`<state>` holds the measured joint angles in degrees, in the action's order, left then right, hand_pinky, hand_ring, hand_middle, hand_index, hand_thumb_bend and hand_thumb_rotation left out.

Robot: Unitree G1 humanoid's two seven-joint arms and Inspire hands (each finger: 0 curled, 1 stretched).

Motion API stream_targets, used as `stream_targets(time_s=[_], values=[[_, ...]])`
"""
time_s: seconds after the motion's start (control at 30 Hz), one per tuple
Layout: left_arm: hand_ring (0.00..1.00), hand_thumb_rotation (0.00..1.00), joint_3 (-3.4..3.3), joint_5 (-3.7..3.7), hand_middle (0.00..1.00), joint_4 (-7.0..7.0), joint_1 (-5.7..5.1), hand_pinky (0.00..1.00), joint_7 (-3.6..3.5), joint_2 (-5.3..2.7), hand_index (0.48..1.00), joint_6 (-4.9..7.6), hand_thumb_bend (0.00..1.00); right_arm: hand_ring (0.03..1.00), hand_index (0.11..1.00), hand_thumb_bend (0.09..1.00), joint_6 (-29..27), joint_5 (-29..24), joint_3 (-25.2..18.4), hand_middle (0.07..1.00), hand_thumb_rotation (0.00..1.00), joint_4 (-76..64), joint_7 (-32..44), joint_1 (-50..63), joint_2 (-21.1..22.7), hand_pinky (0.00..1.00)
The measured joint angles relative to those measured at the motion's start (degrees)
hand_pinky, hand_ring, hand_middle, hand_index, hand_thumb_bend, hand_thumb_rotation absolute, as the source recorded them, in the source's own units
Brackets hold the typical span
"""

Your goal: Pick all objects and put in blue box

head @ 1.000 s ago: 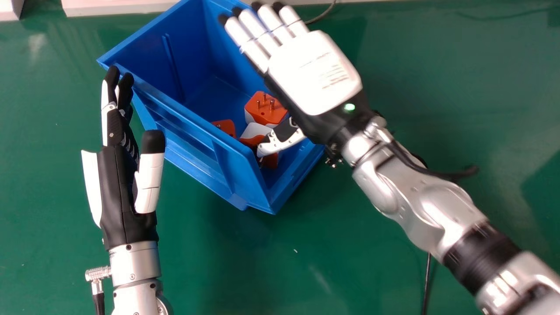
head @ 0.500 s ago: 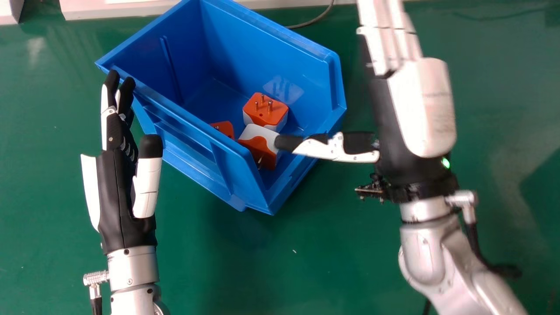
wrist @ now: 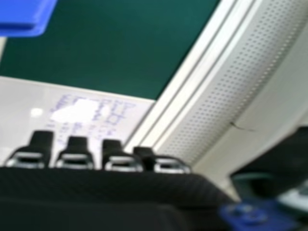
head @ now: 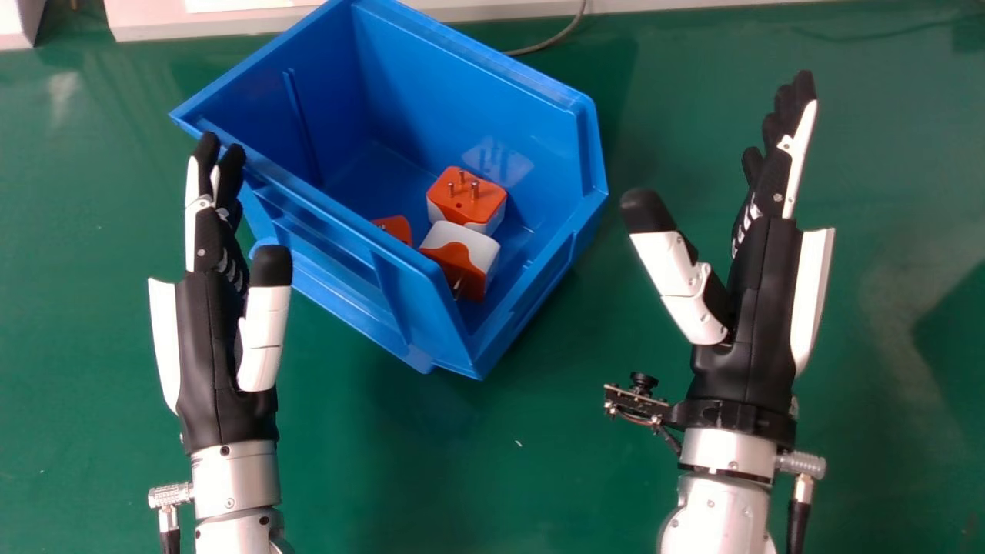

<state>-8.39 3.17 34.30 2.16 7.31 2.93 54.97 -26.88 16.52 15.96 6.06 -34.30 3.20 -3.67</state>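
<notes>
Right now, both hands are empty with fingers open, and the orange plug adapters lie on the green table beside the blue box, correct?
Not quite: the head view shows the orange plug adapters inside the blue box, not beside it. The left hand and the right hand are indeed empty, fingers open.

Leftmost orange adapter (head: 395, 228) partly hidden (box wall (head: 346, 221) covers rest); whiteboard writing (wrist: 114, 118) blurred.

Right hand (head: 758, 308): black, white-plated
Left hand (head: 209, 338): black, white-plated
Forearm (head: 716, 515): silver, screwed, adjoining the right hand's base
Cable (head: 799, 523): black, silver connector (head: 802, 464), near the right hand's base
</notes>
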Motion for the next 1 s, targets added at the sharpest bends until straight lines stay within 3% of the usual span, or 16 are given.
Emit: stream_targets(time_s=[0.2, 0.3, 0.57, 1.0], values=[[0.96, 0.93, -0.04, -0.01, 0.94, 0.63, 0.17, 0.99, 0.00, 0.22, 0.947, 0.60, 0.95, 0.924, 0.983, 0.723, 1.0, -1.2, -0.6, 0.959, 0.99, -0.1, 2.5, 0.3, -0.1, 0.84], [0.96, 0.92, 0.00, -0.55, 0.94, 0.79, 0.26, 0.99, -0.32, 0.23, 0.946, 0.71, 0.95, 0.920, 0.980, 0.729, 2.4, -1.7, -0.9, 0.957, 0.99, -0.6, 3.8, 0.5, -0.1, 0.84], [0.96, 0.93, -0.01, -0.86, 0.94, 0.87, 0.32, 0.99, -0.79, 0.32, 0.947, 0.74, 0.96, 0.909, 0.960, 0.713, 4.1, -2.5, -3.4, 0.947, 1.00, -2.9, 4.7, 1.6, -0.4, 0.82], [0.96, 0.93, -0.02, -0.84, 0.94, 1.32, 0.42, 0.99, -0.81, 0.35, 0.951, 1.18, 0.95, 0.910, 0.959, 0.685, 5.2, -2.4, -3.4, 0.946, 1.00, -4.0, 5.2, 2.2, -0.4, 0.82]])
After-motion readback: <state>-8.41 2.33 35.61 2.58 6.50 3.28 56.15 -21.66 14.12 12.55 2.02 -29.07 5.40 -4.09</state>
